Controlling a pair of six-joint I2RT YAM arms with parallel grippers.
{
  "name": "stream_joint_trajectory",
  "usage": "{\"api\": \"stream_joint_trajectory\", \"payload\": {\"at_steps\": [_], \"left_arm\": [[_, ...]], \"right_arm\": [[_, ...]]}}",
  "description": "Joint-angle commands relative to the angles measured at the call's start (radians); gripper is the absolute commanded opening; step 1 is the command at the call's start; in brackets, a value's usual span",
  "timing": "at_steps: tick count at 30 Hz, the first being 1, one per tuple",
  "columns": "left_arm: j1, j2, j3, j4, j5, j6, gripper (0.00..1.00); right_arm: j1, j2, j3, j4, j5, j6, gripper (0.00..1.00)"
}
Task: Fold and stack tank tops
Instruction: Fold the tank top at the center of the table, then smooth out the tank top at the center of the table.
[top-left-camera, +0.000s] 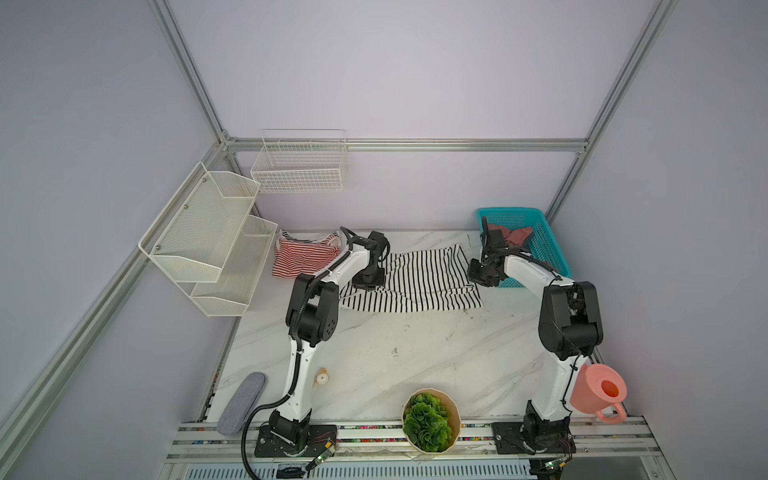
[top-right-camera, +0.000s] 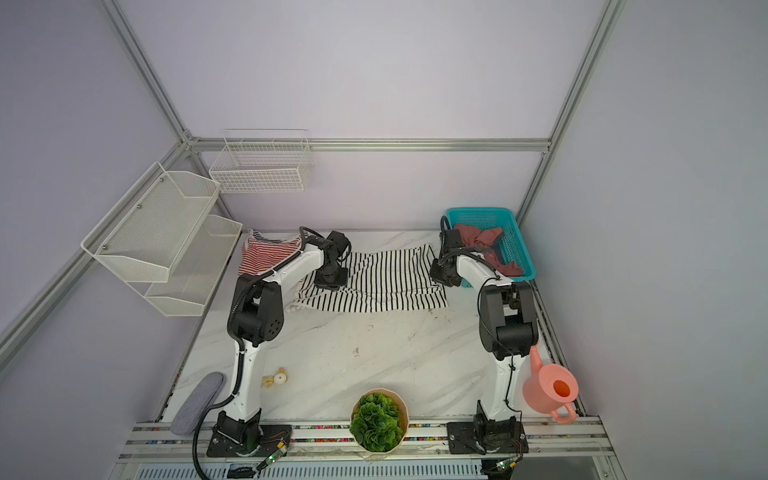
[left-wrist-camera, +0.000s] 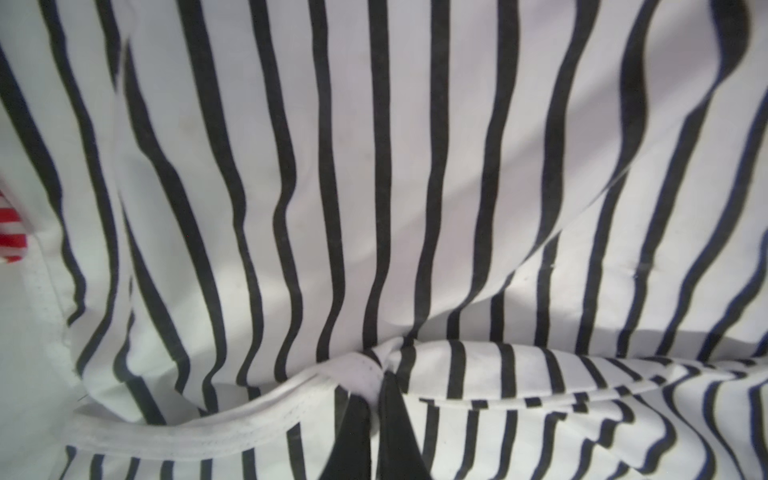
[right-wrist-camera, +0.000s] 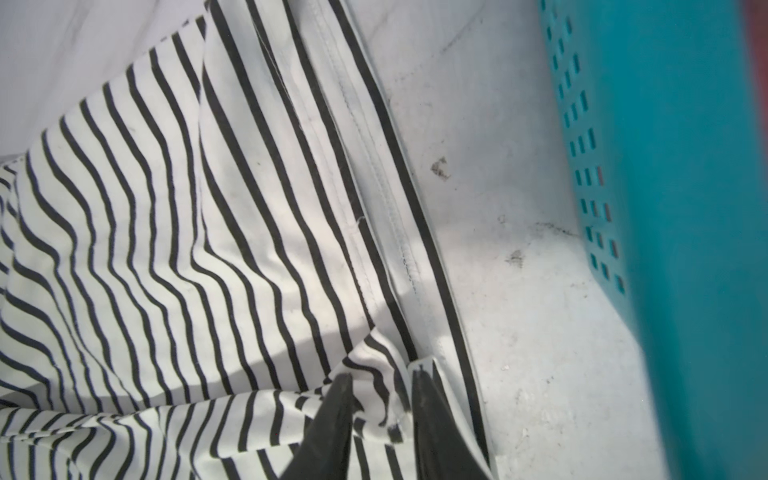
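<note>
The black-and-white striped tank top (top-left-camera: 419, 282) (top-right-camera: 386, 282) lies spread across the back of the marble table. My left gripper (top-left-camera: 368, 282) (left-wrist-camera: 376, 386) is on its left part, shut on a white-trimmed edge. At the top's right edge, beside the basket, my right gripper (top-left-camera: 478, 276) (right-wrist-camera: 380, 378) has its jaws apart, with a loose bunch of striped cloth between them. The red-and-white striped tank top (top-left-camera: 303, 259) (top-right-camera: 266, 257) lies folded at the back left. A dusty-red tank top (top-left-camera: 517, 237) (top-right-camera: 482, 239) lies in the teal basket (top-left-camera: 548, 245) (right-wrist-camera: 665, 166).
White mesh shelves (top-left-camera: 208, 237) and a wire basket (top-left-camera: 301, 166) hang at the back left. A potted green plant (top-left-camera: 430, 419), a pink watering can (top-left-camera: 598, 392), a grey pad (top-left-camera: 243, 403) and a small beige object (top-left-camera: 322, 377) sit along the front.
</note>
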Motion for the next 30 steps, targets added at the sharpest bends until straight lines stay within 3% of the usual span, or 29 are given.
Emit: {"api": "stream_joint_trajectory", "payload": {"at_steps": [1, 8, 11, 14, 17, 20, 23, 30], "left_arm": [[0.019, 0.009, 0.127, -0.027, -0.015, 0.009, 0.11], [0.022, -0.036, 0.132, -0.053, -0.066, 0.015, 0.45], [0.022, -0.077, 0.114, -0.064, -0.092, 0.012, 0.53], [0.022, -0.109, 0.1, -0.062, -0.072, 0.016, 0.7], [0.021, -0.117, 0.1, -0.063, -0.045, 0.021, 0.76], [0.013, -0.142, 0.07, -0.059, -0.045, -0.007, 0.71], [-0.002, -0.196, -0.011, -0.021, -0.045, -0.037, 0.58], [-0.04, -0.252, -0.202, 0.109, 0.057, -0.062, 0.27]], "right_arm": [[-0.005, 0.021, 0.041, -0.021, -0.006, 0.016, 0.3], [-0.004, -0.056, 0.002, 0.007, -0.031, -0.002, 0.33], [-0.005, -0.095, -0.048, 0.019, -0.056, -0.007, 0.32], [-0.004, -0.127, -0.103, 0.031, -0.068, -0.01, 0.31], [-0.003, -0.15, -0.149, 0.041, -0.074, -0.008, 0.29], [0.003, -0.165, -0.194, 0.071, -0.11, 0.006, 0.17], [0.018, -0.166, -0.227, 0.106, -0.14, 0.019, 0.01], [0.027, -0.084, -0.219, 0.145, -0.159, 0.024, 0.0]]}}
